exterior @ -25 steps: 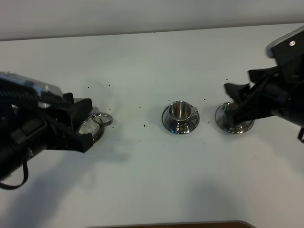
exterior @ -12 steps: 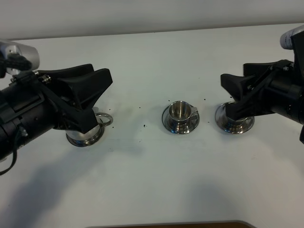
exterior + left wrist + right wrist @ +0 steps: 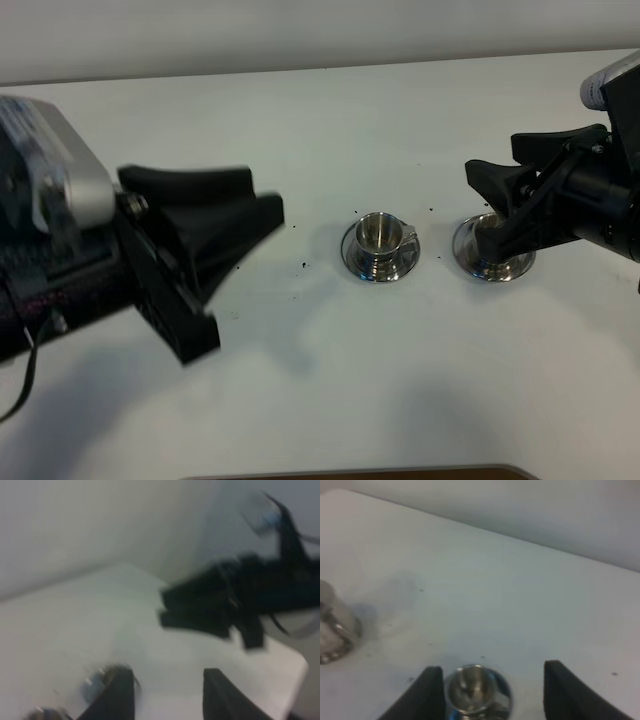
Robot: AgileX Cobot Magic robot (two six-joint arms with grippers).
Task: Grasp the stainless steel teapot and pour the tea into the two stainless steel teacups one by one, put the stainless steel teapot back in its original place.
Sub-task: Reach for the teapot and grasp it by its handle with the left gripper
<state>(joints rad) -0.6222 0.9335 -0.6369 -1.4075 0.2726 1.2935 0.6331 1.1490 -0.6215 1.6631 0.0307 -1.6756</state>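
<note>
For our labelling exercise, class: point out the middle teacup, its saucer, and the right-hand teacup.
middle teacup (image 3: 378, 231): exterior high view, the inside of its bowl.
saucer (image 3: 350, 258): exterior high view, its bare left rim.
right-hand teacup (image 3: 473, 689): right wrist view, the inside of the cup.

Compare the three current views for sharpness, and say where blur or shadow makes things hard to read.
Exterior high view: middle teacup crisp, left gripper motion-smeared, casting a soft shadow on the table. Left wrist view: blurred throughout, opposite arm only a dark streak. Right wrist view: mildly soft; second teacup readable.
</note>
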